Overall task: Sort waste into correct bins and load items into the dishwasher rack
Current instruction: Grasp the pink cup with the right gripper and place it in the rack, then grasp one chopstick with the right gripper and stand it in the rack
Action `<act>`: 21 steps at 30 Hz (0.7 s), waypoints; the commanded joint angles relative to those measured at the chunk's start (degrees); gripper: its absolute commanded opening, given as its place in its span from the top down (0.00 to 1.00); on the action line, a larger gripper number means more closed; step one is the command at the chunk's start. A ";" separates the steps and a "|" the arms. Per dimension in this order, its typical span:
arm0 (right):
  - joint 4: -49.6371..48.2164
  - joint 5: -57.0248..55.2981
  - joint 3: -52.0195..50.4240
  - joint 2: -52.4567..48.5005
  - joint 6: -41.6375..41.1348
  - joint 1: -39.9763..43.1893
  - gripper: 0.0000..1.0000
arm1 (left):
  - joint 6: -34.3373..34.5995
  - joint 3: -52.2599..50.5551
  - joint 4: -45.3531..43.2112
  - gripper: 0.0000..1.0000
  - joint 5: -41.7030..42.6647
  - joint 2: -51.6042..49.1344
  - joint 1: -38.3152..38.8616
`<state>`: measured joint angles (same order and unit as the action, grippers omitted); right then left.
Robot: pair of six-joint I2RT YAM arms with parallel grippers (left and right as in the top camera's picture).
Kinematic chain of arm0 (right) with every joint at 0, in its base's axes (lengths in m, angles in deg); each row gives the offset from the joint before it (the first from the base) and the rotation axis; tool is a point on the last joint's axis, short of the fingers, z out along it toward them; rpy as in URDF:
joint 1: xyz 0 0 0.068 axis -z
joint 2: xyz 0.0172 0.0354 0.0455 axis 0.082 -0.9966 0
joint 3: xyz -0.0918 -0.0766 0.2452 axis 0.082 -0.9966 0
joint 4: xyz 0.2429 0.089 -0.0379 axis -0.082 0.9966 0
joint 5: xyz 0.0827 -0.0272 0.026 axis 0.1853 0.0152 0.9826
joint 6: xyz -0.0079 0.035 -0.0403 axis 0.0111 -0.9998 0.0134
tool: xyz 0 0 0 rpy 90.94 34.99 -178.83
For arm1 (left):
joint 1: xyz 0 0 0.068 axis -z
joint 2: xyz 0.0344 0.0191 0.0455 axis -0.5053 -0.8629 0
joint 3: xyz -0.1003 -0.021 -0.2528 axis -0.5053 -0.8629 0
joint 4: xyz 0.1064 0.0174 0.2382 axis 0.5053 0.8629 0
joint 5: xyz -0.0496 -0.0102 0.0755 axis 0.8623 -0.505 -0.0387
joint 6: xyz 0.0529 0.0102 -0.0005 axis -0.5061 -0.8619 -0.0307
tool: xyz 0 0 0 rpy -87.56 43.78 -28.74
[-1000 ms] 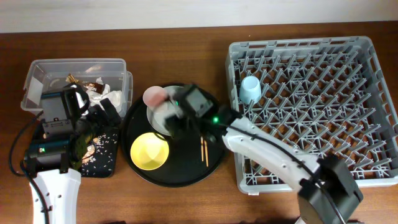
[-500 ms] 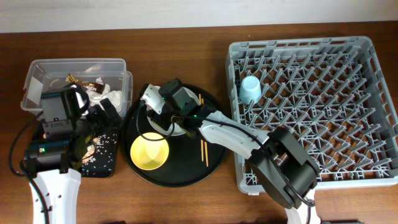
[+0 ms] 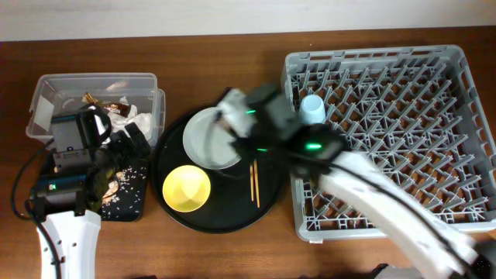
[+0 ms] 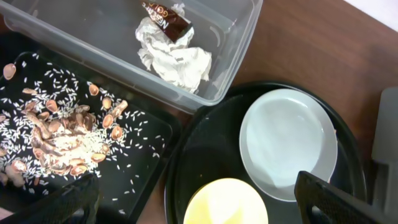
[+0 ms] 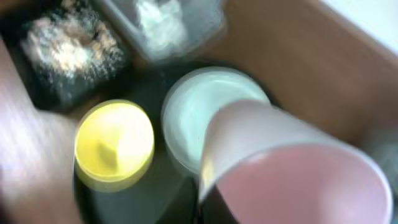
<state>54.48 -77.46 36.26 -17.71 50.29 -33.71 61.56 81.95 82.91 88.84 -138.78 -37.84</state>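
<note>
1. The right end effector point(image 3: 232, 108) shows as a blur over the far edge of the round black tray point(image 3: 167, 167). It is above the plate point(image 3: 203, 143) and near the left wall of the dishwasher rack point(image 3: 434, 155).
2. The right wrist view is filled by the pink cup point(image 5: 292, 168), its open mouth towards the camera, with the tray well below it. The fingertips show, closed together at the cup's rim, and the cup rides clear of any support, so I judge this end effector to be pinching the cup.
3. The next move turns on one relation: the rack lies to the right of the held cup, on the right arm's own side, with the light-blue cup point(image 3: 312, 111) already standing in the nearest corner. The likely placement is a free spot among the pegs beside that cup.
4. The left end effector point(image 4: 199, 186) is spread wide and holds nothing, over the seam between the shallow black tray point(image 4: 149, 134) and the round tray.
5. The food scraps point(image 4: 56, 134) lie in the shallow tray. The tissue point(image 4: 174, 59) and a candy wrapper point(image 4: 166, 17) lie in the clear tub point(image 4: 236, 37).
6. The yellow bowl point(image 3: 187, 188) and the chopsticks point(image 3: 253, 184) are on the round tray. The chopsticks' long axis runs near to far, and both look closer to the right arm.
</note>
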 commanded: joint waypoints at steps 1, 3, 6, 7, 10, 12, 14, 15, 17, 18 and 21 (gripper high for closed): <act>13.31 12.39 -1.09 4.04 -3.21 11.69 0.96 | -0.07 0.20 -0.17 0.01 -0.44 0.22 -0.20; 17.73 25.81 -6.21 2.23 1.33 22.43 0.96 | -0.07 0.20 -0.17 0.01 -0.44 0.22 -0.20; 9.84 49.40 -15.96 -0.57 9.88 33.66 0.96 | -0.07 0.20 -0.17 0.01 -0.44 0.22 -0.20; 9.57 53.62 -17.16 -1.84 12.39 35.67 0.96 | -0.07 0.20 -0.17 0.01 -0.44 0.22 -0.20; 8.33 60.00 -18.93 -8.15 20.22 38.93 0.96 | -0.07 0.20 -0.17 0.01 -0.44 0.22 -0.20; 4.81 59.95 -18.93 -14.23 20.83 39.26 0.94 | -0.07 0.20 -0.17 0.01 -0.44 0.22 -0.20; 3.65 59.82 -18.93 -17.90 20.85 39.78 0.91 | -0.07 0.20 -0.17 0.01 -0.44 0.22 -0.20; 4.66 56.33 -18.93 -18.60 20.83 41.35 0.91 | -0.07 0.20 -0.17 0.01 -0.44 0.22 -0.20; 8.61 50.97 -18.93 -18.56 20.85 44.63 0.91 | -0.07 0.20 -0.17 0.01 -0.44 0.22 -0.20; 11.43 49.55 -18.91 -18.53 23.02 46.60 0.91 | -0.07 0.20 -0.17 0.01 -0.44 0.22 -0.20; 15.98 48.30 -18.91 -18.53 27.28 49.27 0.90 | -0.07 0.20 -0.17 0.01 -0.44 0.22 -0.20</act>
<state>69.35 -25.37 17.55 -35.72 74.60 14.40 61.56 81.95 82.82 88.82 -138.80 -37.84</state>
